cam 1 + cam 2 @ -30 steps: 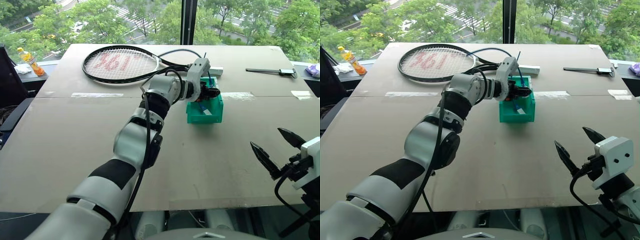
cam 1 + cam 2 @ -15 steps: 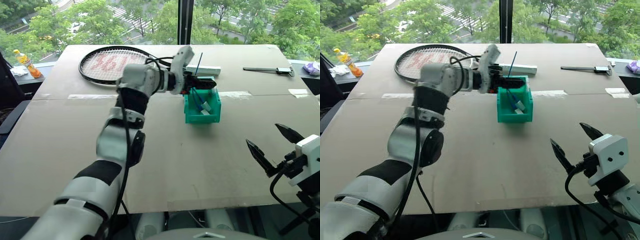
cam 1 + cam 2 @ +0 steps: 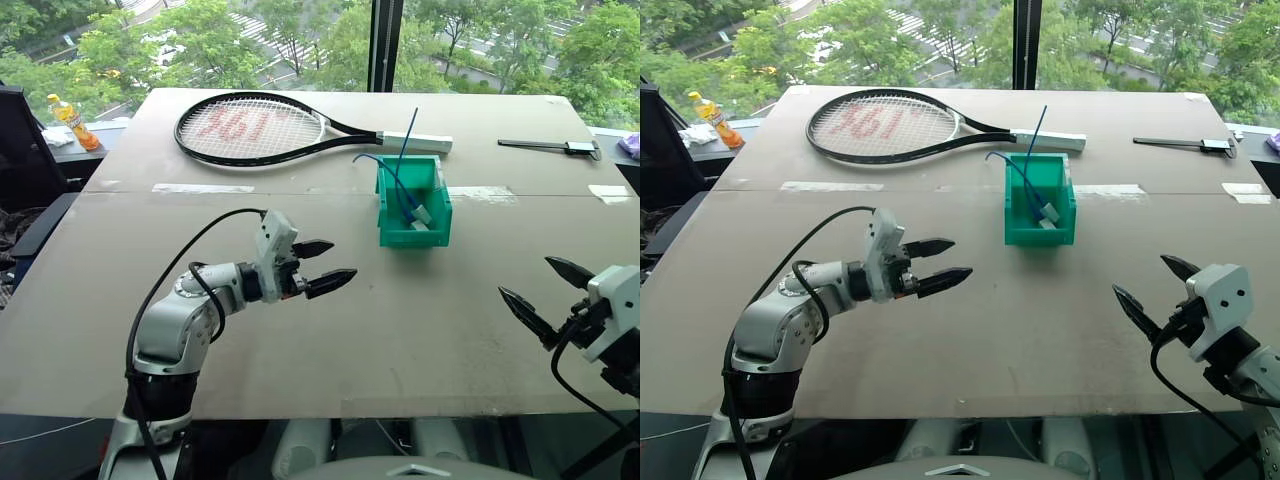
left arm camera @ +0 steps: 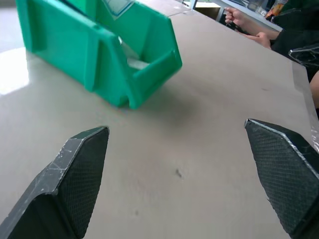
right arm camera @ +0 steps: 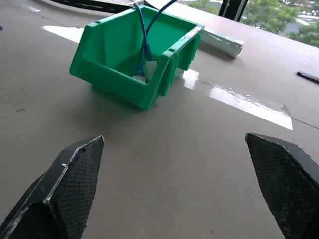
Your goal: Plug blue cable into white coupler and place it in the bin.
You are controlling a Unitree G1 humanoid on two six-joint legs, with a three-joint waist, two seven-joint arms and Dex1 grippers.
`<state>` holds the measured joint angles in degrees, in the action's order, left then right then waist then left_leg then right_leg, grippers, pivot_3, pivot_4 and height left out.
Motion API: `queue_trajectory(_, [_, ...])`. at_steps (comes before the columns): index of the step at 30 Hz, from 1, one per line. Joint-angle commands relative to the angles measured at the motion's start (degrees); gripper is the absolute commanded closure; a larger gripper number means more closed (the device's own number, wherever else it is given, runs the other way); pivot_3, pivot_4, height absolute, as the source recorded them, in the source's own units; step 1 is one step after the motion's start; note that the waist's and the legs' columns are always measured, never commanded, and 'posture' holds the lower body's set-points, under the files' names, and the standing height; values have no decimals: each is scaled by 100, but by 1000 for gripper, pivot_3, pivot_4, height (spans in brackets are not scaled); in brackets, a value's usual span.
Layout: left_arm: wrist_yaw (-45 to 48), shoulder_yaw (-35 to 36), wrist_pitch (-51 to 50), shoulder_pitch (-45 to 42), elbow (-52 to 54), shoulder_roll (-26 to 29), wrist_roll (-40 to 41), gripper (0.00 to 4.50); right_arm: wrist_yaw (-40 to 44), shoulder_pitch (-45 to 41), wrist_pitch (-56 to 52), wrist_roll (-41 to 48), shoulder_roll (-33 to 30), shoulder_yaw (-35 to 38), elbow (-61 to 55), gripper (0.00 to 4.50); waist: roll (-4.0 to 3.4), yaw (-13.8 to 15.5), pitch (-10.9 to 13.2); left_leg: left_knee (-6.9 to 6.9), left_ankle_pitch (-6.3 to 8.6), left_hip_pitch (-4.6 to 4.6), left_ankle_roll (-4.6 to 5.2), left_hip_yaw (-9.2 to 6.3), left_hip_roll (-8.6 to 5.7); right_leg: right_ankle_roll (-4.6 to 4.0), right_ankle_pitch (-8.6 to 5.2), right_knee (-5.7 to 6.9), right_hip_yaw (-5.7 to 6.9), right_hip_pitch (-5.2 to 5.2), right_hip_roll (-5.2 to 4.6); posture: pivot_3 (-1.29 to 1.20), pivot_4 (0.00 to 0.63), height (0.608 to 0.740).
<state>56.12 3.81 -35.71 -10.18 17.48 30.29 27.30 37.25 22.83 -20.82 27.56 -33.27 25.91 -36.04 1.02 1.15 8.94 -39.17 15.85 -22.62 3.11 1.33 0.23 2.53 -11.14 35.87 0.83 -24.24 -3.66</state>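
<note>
One small teal-green plastic bin (image 3: 414,205) sits right of centre in the upper half of the left eye view, on the broad beige table (image 3: 330,330). Two blue cables stand in it: the short curved bright-blue cable (image 3: 377,166) arcs out over the bin's left rear corner, and a straighter blue cable (image 3: 408,135) pokes up past the back rim. Two small white pieces lie at the bin's floor where the cables end — the white coupler (image 3: 421,215) among them; which cable each belongs to cannot be told.

Two grippers show, both empty. The left gripper (image 3: 326,265), left of centre, has its two black fingers spread apart, pointing right toward the bin and well apart from it. The right gripper (image 3: 546,292), at the lower right edge, likewise has its fingers spread wide.

One black-framed tennis racket (image 3: 260,128) lies across the upper left, its white handle ending just behind the bin. One yellow drink bottle (image 3: 72,120) stands at the far upper left, off the table.
</note>
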Motion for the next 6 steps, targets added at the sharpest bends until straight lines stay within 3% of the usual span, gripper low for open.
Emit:
queue_trajectory(1, [334, 310, 929, 645, -33, 366, -178, 22, 455, 339, 461, -78, -152, 483, 422, 0, -2, -10, 0, 4, 1, 1, 1, 1, 0, -1, 0, 0, 0, 0, 0, 0, 150, 740])
queue_trajectory(6, [516, 458, 1569, 1243, -388, 664, -283, 22, 946, 716, 916, -123, -253, 674, 990, 0, -2, -14, 0, 3, 1, 0, 1, 1, 2, 19, -12, -2, 4, -2, -2, 0, 150, 740])
